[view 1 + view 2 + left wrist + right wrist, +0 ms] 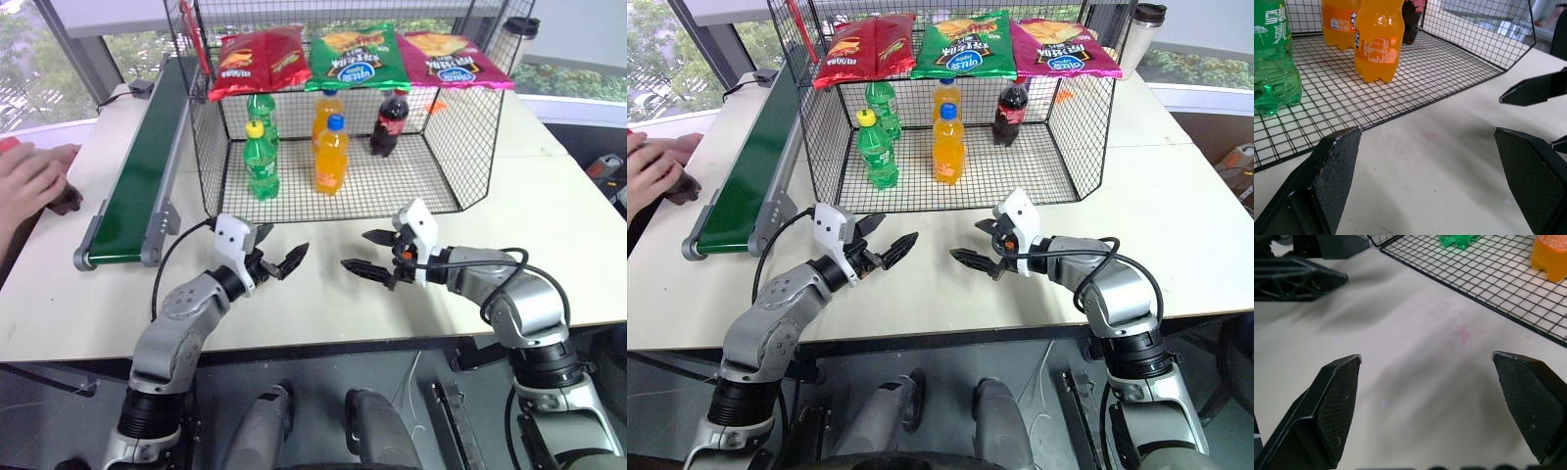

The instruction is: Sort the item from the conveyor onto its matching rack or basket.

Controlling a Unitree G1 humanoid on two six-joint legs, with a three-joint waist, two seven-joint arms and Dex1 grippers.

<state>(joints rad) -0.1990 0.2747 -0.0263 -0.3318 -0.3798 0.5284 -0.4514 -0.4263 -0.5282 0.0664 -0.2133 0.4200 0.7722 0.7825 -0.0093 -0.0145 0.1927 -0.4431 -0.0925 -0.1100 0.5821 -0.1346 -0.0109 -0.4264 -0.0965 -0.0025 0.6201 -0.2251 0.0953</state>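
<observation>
— Where is the cola bottle (390,122)?

— Standing upright inside the wire basket (470,127), toward its back right corner, under the pink chip bag (453,59). Nothing is touching it.

— What else is in the basket?

— Two orange drink bottles (330,147) in the middle, one behind the other, and two green bottles (260,157) to their left, also one behind the other. A red chip bag (260,61) and a green chip bag (355,57) hang along the top edge beside the pink one.

— And the conveyor?

— The green belt (142,171) runs along the left side of the basket on the pale table (549,235). I can see nothing lying on the stretch of it that shows. A person's hands hold a dark bottle to the left of the belt.

— How do the arms stand?

— Both hover over the bare table in front of the basket, facing each other. The left gripper (278,258) has its fingers spread wide and holds nothing. The right gripper (367,253) is spread just as wide and is also empty. Their tips are near each other but apart.

— Does either touch the basket?

— No, both are clear of its front edge.
</observation>
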